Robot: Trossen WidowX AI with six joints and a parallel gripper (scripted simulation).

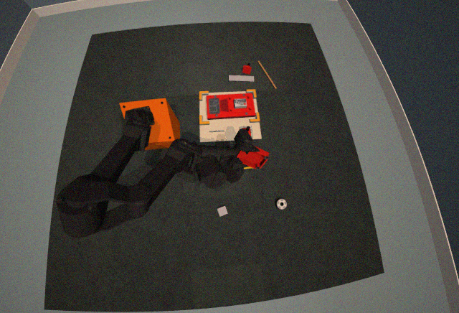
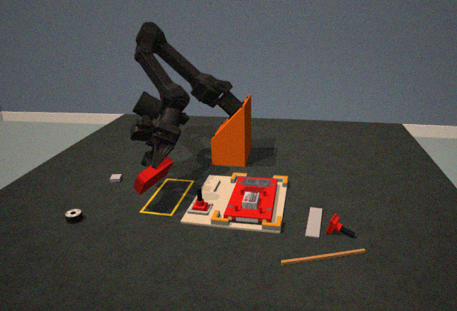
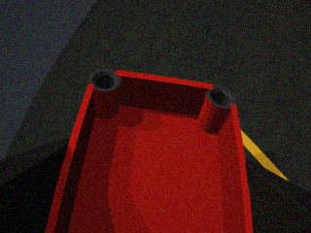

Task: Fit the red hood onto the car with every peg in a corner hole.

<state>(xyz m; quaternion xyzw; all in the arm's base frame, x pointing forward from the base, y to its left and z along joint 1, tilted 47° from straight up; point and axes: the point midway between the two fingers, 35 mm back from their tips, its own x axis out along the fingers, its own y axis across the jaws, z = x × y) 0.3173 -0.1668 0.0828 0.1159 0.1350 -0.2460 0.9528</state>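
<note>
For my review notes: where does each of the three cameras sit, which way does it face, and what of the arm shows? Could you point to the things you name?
Top: above the table, looking down; most of the arm [image 1: 122,153] [image 2: 177,97] shows.
Exterior: beyond the chassis [image 1: 214,115] [image 2: 230,210], facing the orange mount [image 1: 159,116] [image 2: 228,149]; arm and gripper show.
Wrist: on the arm, looking into the hood [image 1: 252,158] [image 2: 151,178] [image 3: 175,170]; dark shapes at both edges are probably fingers.
Top and exterior share the chassis.

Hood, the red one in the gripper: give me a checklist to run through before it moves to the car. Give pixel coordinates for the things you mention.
1. Gripper [image 2: 154,165] closed on the hood [image 1: 253,157] [image 2: 153,175] [image 3: 170,175]: ok.
2. Hood level, open side down: not ok, it is tilted.
3. Hood over the chassis [image 1: 219,114] [image 2: 230,208]: not ok, it is off to one side.
4. Engine block [image 1: 239,103] [image 2: 250,200] seated on the deck: ok.
5. All four corner holes unobstructed: cannot tell, the wrist view shows only two.
</note>
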